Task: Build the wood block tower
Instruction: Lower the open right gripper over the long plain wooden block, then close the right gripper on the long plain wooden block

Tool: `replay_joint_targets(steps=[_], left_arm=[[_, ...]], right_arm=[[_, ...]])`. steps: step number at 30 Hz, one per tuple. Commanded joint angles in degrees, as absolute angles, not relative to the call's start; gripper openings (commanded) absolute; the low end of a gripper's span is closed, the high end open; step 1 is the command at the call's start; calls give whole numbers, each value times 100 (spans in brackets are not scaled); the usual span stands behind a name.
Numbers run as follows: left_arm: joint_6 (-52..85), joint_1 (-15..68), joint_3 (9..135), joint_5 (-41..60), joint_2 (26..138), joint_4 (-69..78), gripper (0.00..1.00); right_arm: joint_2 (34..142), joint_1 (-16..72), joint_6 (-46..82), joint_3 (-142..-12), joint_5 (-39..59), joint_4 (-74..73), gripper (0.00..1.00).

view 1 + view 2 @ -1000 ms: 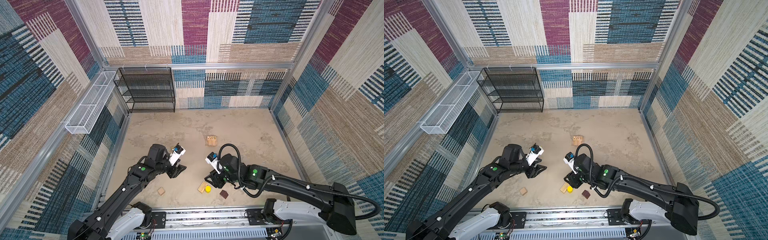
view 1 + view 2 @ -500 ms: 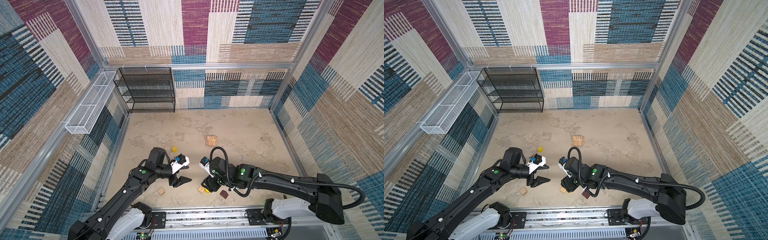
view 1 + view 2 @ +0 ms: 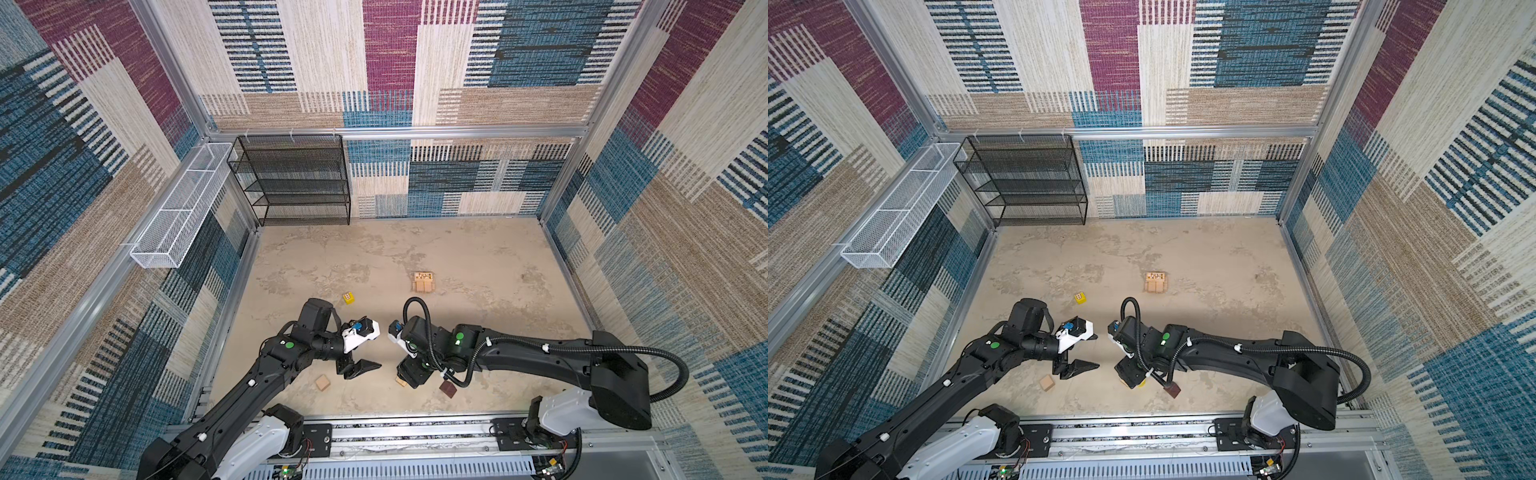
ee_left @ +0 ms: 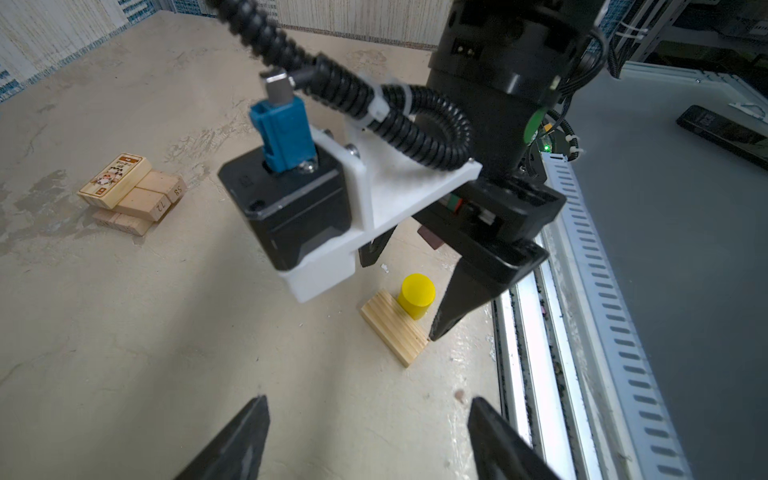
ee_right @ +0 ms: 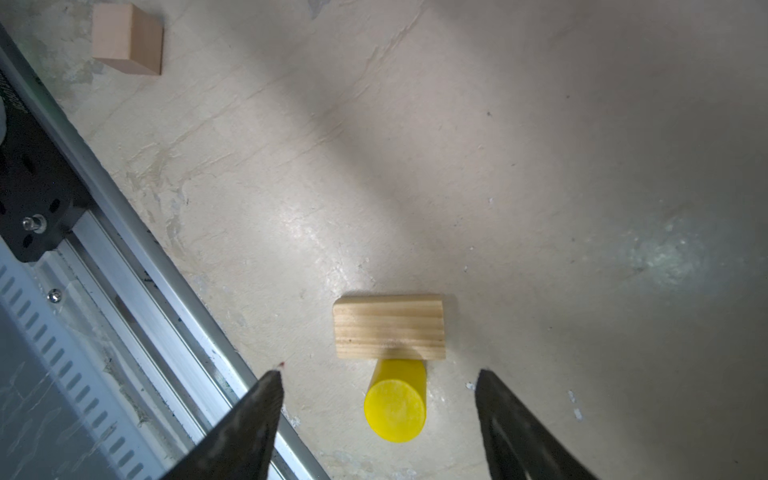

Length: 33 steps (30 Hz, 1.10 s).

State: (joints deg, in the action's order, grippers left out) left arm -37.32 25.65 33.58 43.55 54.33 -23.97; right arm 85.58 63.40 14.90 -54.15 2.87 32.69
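Plank (image 5: 390, 328) touching yellow cylinder (image 5: 395, 409) under right gripper (image 5: 378, 373) — spread, empty; left gripper (image 4: 365, 400) likewise.

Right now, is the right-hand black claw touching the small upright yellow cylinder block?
Apart. In the right wrist view the open right gripper straddles the yellow cylinder, with a clear gap between each fingertip and the cylinder.

"58" and "72" on the end faces of two stacked pale planks (image 4: 154, 196)
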Motion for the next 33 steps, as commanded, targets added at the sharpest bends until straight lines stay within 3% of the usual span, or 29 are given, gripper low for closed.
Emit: replay_joint_targets(steps=[1, 12, 33], left_arm=[[-3902, 2575, 3330, 4171, 5513, -2487, 81], [-3884, 2657, 3454, 4078, 5954, -2694, 83], [-3920, 2751, 3430, 4019, 5895, -2715, 85]], right_arm=[[8712, 6355, 1467, -5475, 334, 3234, 76], [9339, 6398, 1450, -5708, 133, 3438, 78], [10035, 6434, 1446, -6147, 45, 3793, 70]])
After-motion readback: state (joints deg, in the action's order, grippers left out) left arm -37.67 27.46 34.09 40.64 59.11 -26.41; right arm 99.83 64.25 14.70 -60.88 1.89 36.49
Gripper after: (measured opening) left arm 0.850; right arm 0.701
